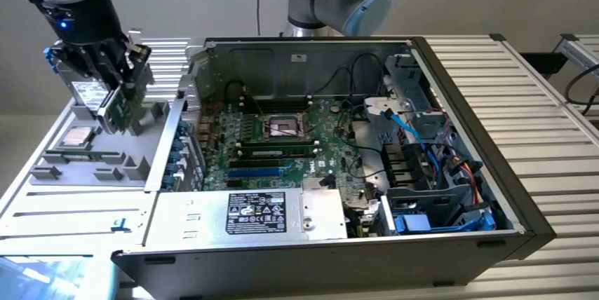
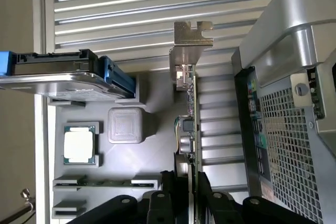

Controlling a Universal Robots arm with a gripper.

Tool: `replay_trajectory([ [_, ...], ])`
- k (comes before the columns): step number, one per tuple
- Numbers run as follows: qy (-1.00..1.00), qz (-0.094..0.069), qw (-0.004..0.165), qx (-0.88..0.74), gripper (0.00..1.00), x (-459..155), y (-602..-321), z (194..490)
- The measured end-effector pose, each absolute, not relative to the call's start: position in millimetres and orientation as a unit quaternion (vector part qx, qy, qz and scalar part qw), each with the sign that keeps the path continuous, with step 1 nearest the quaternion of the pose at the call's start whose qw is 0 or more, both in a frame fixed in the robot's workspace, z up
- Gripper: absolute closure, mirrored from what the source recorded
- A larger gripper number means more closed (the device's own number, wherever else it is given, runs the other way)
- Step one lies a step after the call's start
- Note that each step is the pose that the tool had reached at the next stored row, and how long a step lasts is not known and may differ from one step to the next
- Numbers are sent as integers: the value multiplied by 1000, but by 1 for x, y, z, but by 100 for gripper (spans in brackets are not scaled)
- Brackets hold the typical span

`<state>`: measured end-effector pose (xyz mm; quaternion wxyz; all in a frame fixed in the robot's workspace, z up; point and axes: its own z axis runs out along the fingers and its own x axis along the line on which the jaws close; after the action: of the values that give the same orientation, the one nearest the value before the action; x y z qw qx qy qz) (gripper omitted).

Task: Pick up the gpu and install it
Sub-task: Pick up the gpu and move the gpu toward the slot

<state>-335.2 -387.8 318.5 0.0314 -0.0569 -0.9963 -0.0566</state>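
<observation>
**Q:** Card status?

**A:** Small flat green gpu card with a silver metal end bracket. It stands on edge with my gripper clenched on it, one black finger on each face. It sits over the grey moulded plastic tray, just beside the open metal computer case. I can't tell if it's clear of the tray.

**Q:** Risks?

**A:** My hold is narrow and near one end, so the card may pivot or slip. The bracket could snag the case wall. A tilted card would miss its slot on the large green motherboard.

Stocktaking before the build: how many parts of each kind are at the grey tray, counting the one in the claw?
Silver hard drive with blue rails: 1
Square silver processor chip: 1
Thin green memory stick: 1
Flat green gpu card with silver bracket, in the claw: 1
Total: 4
</observation>
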Motion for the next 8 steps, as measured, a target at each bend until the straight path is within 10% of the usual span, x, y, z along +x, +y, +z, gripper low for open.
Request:
replay_trajectory([
  [8, -996, -54, 31, -57, 72, -332, -389, 355],
])
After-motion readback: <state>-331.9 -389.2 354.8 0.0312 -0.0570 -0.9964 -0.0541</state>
